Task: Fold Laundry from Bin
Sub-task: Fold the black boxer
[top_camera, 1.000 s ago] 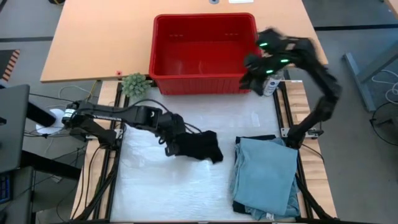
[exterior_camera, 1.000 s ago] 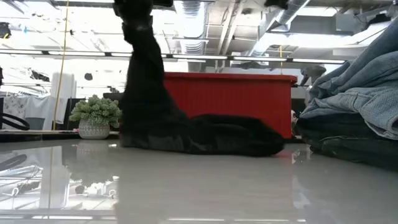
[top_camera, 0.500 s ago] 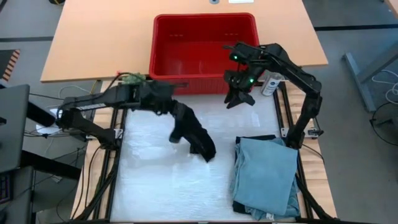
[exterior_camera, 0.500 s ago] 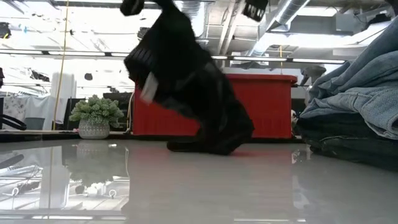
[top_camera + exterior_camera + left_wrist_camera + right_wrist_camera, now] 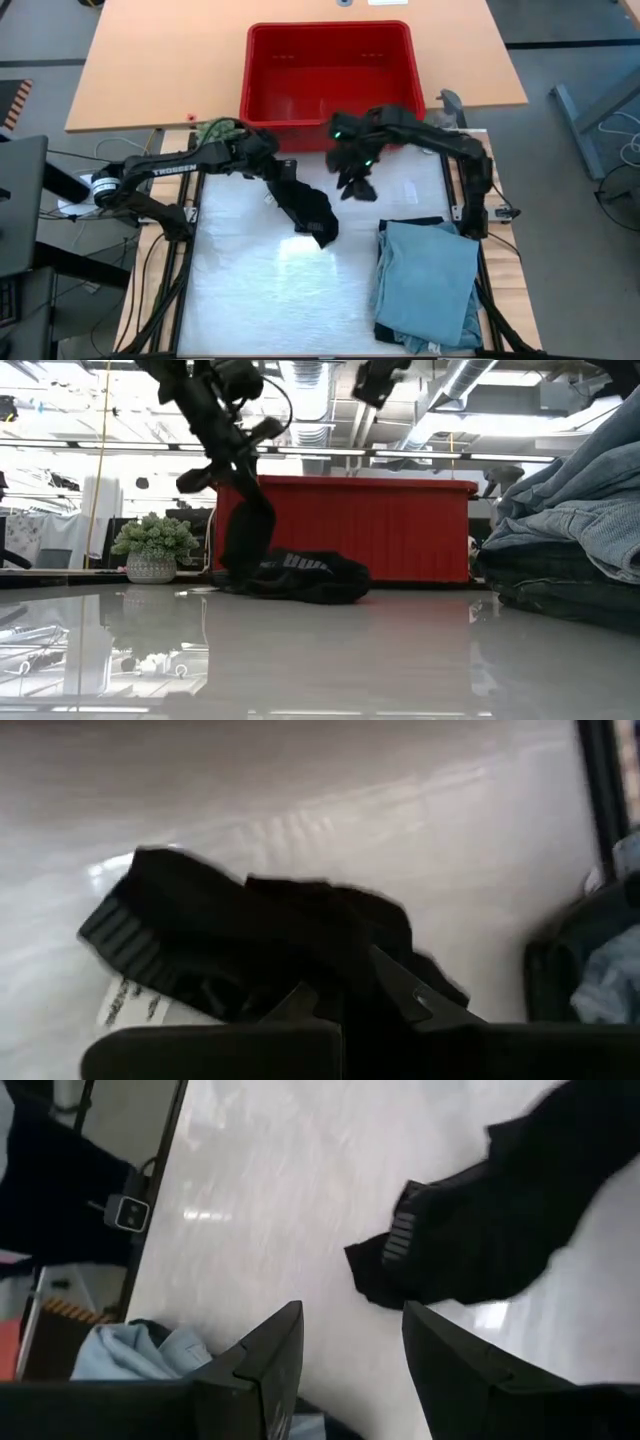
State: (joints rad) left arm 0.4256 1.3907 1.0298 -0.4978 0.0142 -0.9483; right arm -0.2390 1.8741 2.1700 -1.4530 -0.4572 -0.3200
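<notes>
A small black garment (image 5: 308, 210) with white lettering hangs from my left gripper (image 5: 272, 168), which is shut on it just in front of the red bin (image 5: 262, 60). The bin stands at the table's far middle. The garment's lower end (image 5: 300, 575) lies heaped on the white table top. My right gripper (image 5: 355, 182) hovers open above the table to the garment's right, touching nothing. In the right wrist view the garment (image 5: 500, 1220) lies beyond my open right gripper (image 5: 350, 1350). A folded stack of light blue laundry (image 5: 430, 285) rests at the near right. My left gripper pinches the black garment's upper end (image 5: 330, 955) between its two fingers; the cloth bunched there hides how many layers. The fingers slant down from the table's left. The garment hangs below them, its lower part (image 5: 318, 228) resting on the table.
A small potted plant (image 5: 215, 130) stands at the bin's near left corner, close behind my left arm. The laundry stack (image 5: 570, 530) rises high at the near right. Bare white table (image 5: 270, 300) stretches across the near left and middle.
My left gripper has gone toward the far edge and the bin, rolling as it went. It dragged the black garment across the table; now only the garment's lower end lies there. My right gripper has come from the bin's right corner, leftward and down, toward the garment.
</notes>
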